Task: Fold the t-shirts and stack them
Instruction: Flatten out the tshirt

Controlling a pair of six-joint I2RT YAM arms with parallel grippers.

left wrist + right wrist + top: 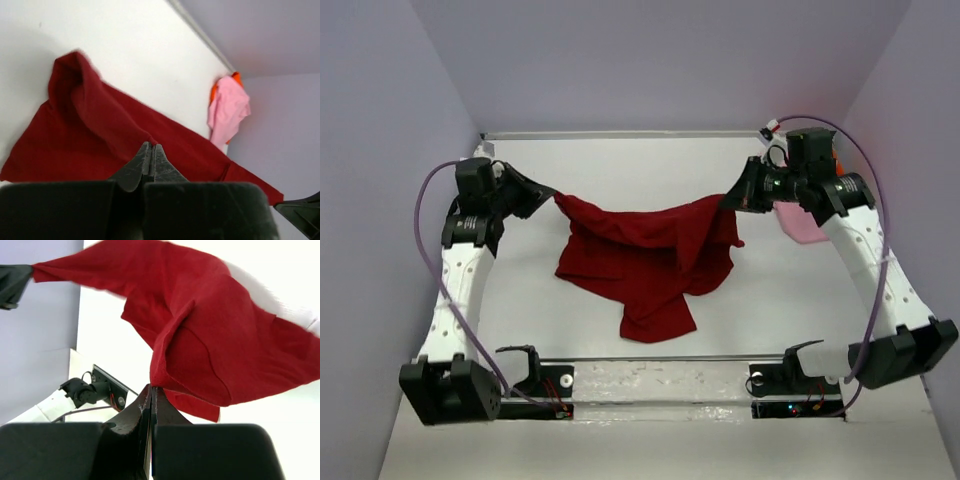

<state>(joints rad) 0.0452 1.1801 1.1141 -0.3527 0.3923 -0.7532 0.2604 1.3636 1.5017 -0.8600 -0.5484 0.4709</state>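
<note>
At my fingertips: left gripper [550, 194] and right gripper [727, 202] are both clamped tight on opposite edges of the dark red t-shirt [640, 250]. It's strung between them over the table [620, 160], middle sagging, lower part bunched on the surface. Reads as the spread-out step, pre-fold. Next: pull apart to kill slack, then lay flat. Light pink t-shirt [807, 226] and orange t-shirt [214, 95] sit far right.

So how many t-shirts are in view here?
3: a dark red one stretched between the left gripper and right gripper, a pink one far right, an orange one mostly hidden behind it.
</note>
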